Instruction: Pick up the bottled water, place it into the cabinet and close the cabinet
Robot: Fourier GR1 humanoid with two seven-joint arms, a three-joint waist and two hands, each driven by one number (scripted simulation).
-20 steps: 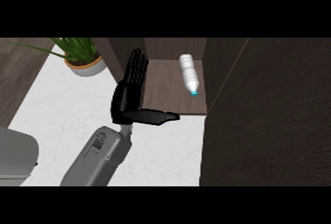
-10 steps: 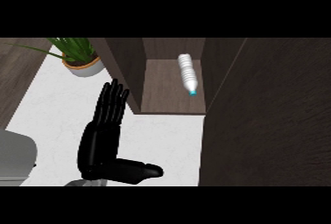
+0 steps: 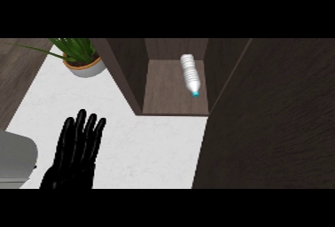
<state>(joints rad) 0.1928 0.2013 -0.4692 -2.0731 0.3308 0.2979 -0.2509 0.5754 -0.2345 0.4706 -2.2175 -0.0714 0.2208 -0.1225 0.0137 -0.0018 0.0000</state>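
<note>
**A:** How did the left hand stand?

**B:** It was wide open and held nothing. Its fingers were straight and close together, pointing away from the robot. It showed over the white counter near the counter's near-left corner, and its lower part ran out at the bottom of the head view. Whether the palm touched the counter could not be told.

**A:** And what lay nearest to it?

**B:** A grey object lay just to its left, at the counter's left edge. It was cut off by the view, so what it was could not be told.

**A:** Where was the bottled water?

**B:** It was well apart from the hand, inside the cabinet. It lay on its side on the dark shelf, along the shelf's right edge and close to the right wall. Its blue-green cap pointed toward the shelf's front edge and stopped short of it. The rest of the shelf was bare wood.

**A:** And the cabinet itself?

**B:** It stood open at the counter's far side. The cabinet door, a broad dark wooden panel, filled the right of the view and ran down past the counter's right edge.

**A:** Anything farther out?

**B:** A potted plant stood at the counter's far-left corner, just left of the cabinet's left wall, with its green leaves spreading from a pale pot.
</note>
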